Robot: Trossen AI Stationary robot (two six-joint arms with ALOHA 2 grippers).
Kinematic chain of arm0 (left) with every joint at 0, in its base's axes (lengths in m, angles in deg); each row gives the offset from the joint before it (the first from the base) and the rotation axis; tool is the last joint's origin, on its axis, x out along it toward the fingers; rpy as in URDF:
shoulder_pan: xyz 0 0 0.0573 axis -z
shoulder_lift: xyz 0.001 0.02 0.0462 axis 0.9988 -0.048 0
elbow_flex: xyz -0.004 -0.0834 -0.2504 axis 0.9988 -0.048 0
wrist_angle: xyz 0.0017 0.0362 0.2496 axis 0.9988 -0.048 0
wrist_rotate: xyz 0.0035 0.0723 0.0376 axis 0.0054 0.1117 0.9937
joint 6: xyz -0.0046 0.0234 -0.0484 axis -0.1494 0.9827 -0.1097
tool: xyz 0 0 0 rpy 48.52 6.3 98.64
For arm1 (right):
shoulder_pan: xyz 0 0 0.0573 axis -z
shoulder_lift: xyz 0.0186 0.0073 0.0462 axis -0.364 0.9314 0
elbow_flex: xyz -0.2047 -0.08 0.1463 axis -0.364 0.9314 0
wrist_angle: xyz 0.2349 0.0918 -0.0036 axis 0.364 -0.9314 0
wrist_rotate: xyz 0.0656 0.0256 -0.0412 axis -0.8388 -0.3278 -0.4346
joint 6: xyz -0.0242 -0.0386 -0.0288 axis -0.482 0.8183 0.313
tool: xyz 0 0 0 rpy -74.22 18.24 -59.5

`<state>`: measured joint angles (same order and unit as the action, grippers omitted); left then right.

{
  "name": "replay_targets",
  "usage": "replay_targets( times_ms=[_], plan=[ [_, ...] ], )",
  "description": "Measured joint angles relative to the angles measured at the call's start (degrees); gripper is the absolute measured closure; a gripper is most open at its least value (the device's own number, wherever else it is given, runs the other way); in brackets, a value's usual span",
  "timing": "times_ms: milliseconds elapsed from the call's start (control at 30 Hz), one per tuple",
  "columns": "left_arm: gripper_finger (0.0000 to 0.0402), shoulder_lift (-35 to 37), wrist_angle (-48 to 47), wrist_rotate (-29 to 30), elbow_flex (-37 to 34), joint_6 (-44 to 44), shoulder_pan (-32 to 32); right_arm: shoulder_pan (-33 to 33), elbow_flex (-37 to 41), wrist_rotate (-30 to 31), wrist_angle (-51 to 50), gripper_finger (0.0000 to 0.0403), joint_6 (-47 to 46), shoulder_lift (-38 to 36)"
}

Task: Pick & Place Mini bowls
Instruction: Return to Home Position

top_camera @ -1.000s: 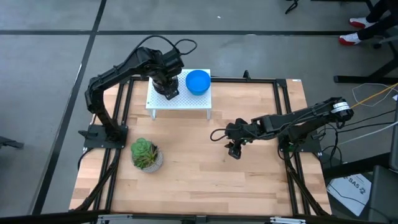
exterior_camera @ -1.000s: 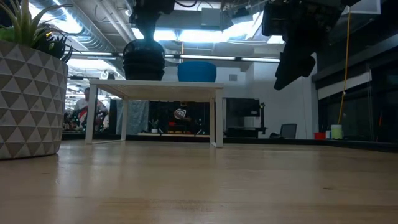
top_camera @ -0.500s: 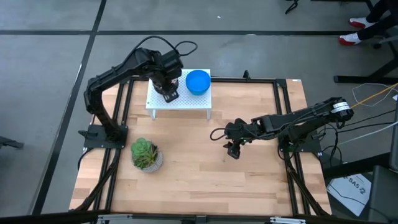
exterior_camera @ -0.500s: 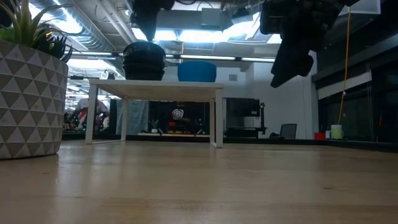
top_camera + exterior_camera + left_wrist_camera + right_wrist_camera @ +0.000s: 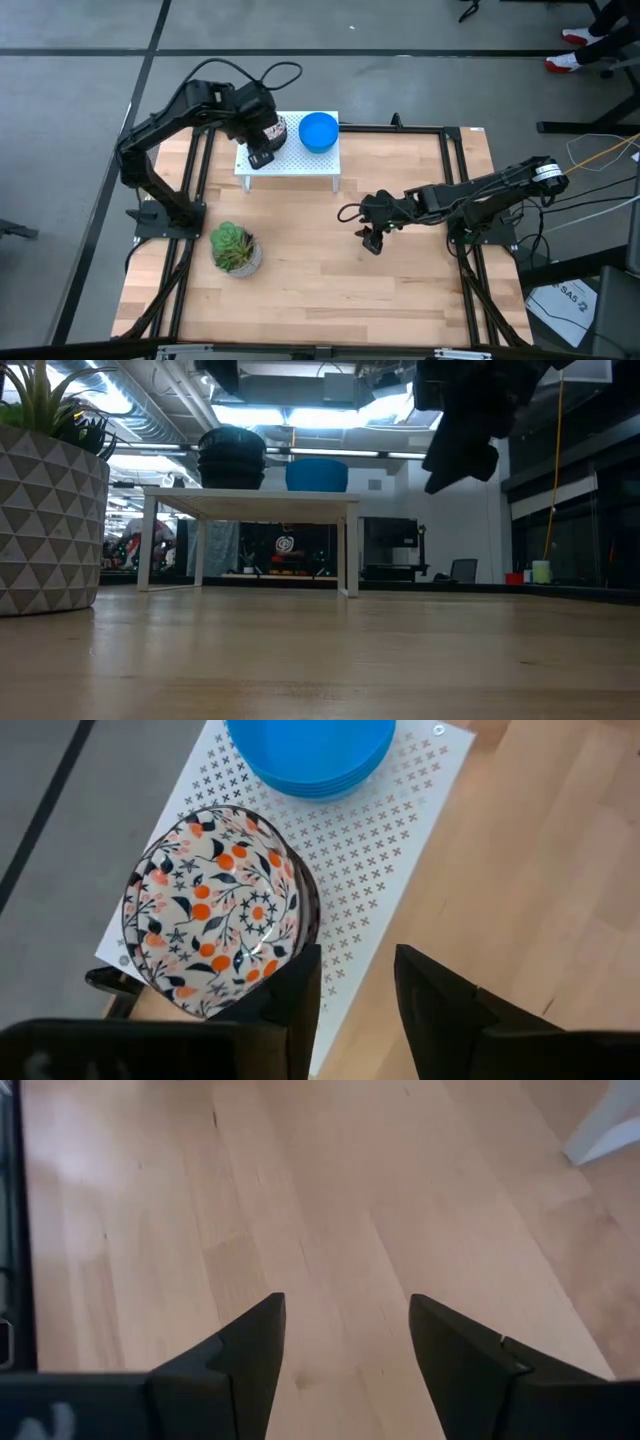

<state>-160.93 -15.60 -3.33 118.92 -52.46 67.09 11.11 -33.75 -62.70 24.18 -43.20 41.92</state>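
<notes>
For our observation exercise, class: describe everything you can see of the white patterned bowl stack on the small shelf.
The patterned bowl stack is several round bowls nested upright, count unclear. The top bowl's inside is white with orange-red dots and dark leaves, looking like glazed ceramic; it holds nothing. The stack stands on the white perforated shelf near one end, beside the blue bowls but apart from them. The open left tool hangs above its edge, not touching it.

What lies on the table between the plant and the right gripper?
Nothing: in the high view, only bare table shows between the plant and the right gripper.
</notes>
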Motion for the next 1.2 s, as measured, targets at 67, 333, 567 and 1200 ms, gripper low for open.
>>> replay_targets(
  times_ms=[67, 333, 567, 1200],
  plan=[
    [0.0278, 1.0, 0.0, 0.3, 0.0, 0.0, 0.3, 0.0, 0.0, 0.0, 1.7, 0.0189, -0.4, 0.0],
    [0.0283, 5.9, 6.7, -2.8, 0.0, 5.7, 4.9, 0.0, 0.0, 1.4, 8.1, 0.0189, 0.4, 0.0],
    [0.0281, 14.3, 19.1, -2.6, -4.1, 8.5, 11.8, -0.1, 0.0, -4.5, 6.4, 0.0189, 8.9, -0.8],
    [0.0285, 58.3, 75.8, -0.5, -78.7, -10.3, 15.2, 4.4, 30.4, -8.0, 25.6, 0.0189, 15.4, -37.0]
  ],
)
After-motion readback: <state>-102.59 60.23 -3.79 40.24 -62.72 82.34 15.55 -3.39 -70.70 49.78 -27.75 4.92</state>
